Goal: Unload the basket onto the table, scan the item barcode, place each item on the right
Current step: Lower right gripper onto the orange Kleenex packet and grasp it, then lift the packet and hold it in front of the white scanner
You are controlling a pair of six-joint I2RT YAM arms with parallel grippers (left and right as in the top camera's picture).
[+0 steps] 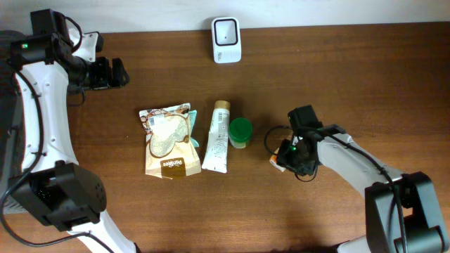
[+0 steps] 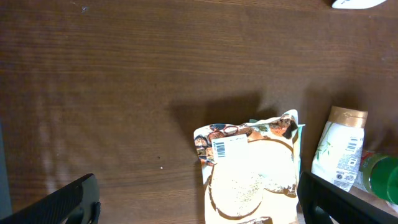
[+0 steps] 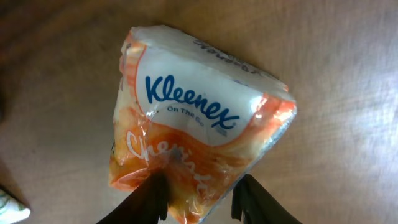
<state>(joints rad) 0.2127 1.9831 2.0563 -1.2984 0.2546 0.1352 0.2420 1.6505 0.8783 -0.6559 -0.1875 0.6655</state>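
The right gripper (image 3: 202, 198) was part open at the tissue pack (image 3: 199, 124), its two dark fingers (image 3: 152, 194) not yet closed on the orange edge nearest the wrist, the rest of the pack jutting out beyond the tips. A shallow hold looked like the main risk: the slick film could slide out or the pack could swivel during a swing, and the soft tissue inside could give under the squeeze. No barcode showed on the branded face toward the wrist camera, so the wrong side might be offered to the reader. The pack was a crinkled, glossy pillow, white and orange. Whether it was clear of the wooden table (image 1: 351, 84) could not be told. Off to the gripper's side stood a green-lidded jar (image 1: 240, 132), then a smooth cream tube (image 1: 218, 137) and a flat printed pouch (image 1: 167, 140), any of which a low sweep might clip. Far beyond sat the boxy white scanner (image 1: 226, 40). Farthest off, the left gripper (image 1: 116, 72) hung wide open and empty.
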